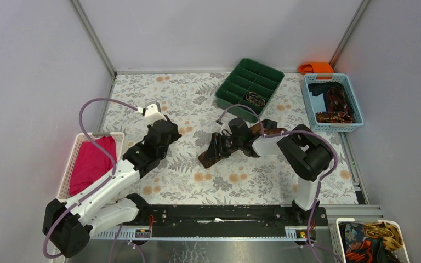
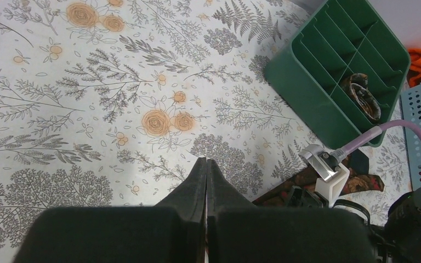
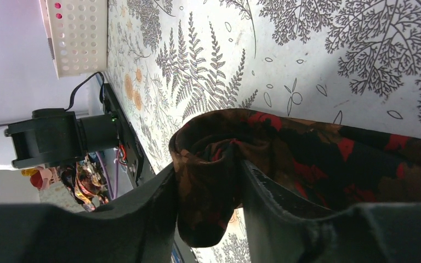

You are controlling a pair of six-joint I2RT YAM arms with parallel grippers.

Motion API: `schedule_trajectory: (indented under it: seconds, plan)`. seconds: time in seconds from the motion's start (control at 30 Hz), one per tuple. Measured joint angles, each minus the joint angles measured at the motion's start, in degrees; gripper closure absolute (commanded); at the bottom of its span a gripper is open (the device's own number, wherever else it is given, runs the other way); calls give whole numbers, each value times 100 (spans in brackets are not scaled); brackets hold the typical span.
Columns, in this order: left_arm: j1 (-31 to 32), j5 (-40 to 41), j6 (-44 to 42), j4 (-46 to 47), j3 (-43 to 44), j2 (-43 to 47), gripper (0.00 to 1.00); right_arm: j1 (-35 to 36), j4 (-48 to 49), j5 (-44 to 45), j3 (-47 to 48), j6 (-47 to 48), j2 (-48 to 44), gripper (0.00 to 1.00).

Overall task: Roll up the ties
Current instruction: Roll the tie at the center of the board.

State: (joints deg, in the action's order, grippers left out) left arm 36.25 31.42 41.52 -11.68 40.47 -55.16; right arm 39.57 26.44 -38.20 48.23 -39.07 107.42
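Top view: the right tool (image 1: 212, 149) lies low at mid-counter (image 1: 159, 98), opening around one end of a dark brown-red tie (image 1: 205, 158), probably so the roll can start there.
Left wrist view: the left tool (image 2: 206, 178) is pressed together and empty. The tie lies apart to its right, just beside the green tray (image 2: 329, 82).
Right wrist view: the tie's folded end sits loosely between the opening fingers. The rest spreads over the counter beyond them.

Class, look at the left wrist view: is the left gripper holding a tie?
No, the left gripper is shut with nothing in it, above the patterned tablecloth.
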Motion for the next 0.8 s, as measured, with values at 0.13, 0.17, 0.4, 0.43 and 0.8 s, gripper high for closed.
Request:
schedule_trajectory:
  seconds: [0.13,0.17,0.4,0.43,0.8]
  plan:
    - [-2,-74,-9,105,-4,-87,100,-22,-192,63,-13,90,-179,43]
    - [-2,-90,-9,140,-13,-103,100,-22,-245,94,-13,131,-234,42]
    - [-2,-195,-11,245,-24,-205,100,-22,-743,323,-9,437,-520,39]
    - [-2,-205,-11,258,-26,-219,100,-22,-822,367,-9,487,-555,39]
    - [-2,-330,-15,396,-87,-326,100,-26,-1805,1182,245,1158,-750,38]
